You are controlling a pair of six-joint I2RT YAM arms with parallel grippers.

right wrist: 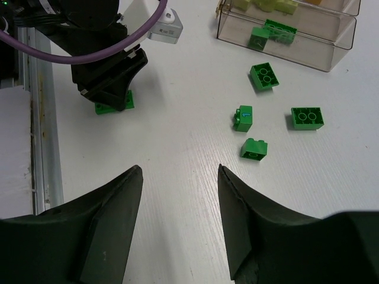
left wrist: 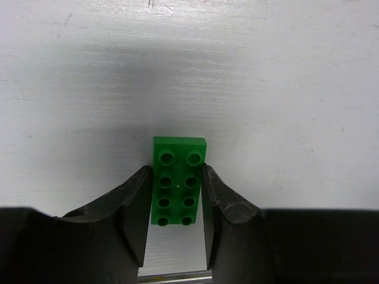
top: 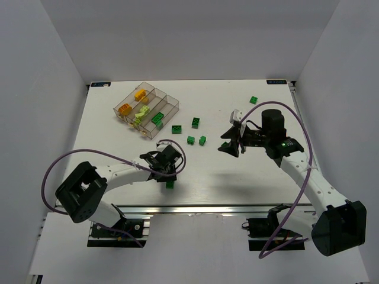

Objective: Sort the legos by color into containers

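The left hand [left wrist: 176, 171] is found clamped across the long sides of a dark green eight-stud plastic brick [left wrist: 179, 180], which lies studs-up on the white table [left wrist: 266, 89] toward its near edge, well apart from the clear three-compartment plastic tray [top: 172, 109]. The brick is judged light, rigid and smooth-walled; a hold across the narrow width at mid-length is considered least prone to pivoting or slipping. The right hand [right wrist: 179, 168] is held apart, empty.

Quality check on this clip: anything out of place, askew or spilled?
Nothing spilled or damaged. The tray sits askew to the table edges, and one green brick lies alone, apart from the other loose ones.
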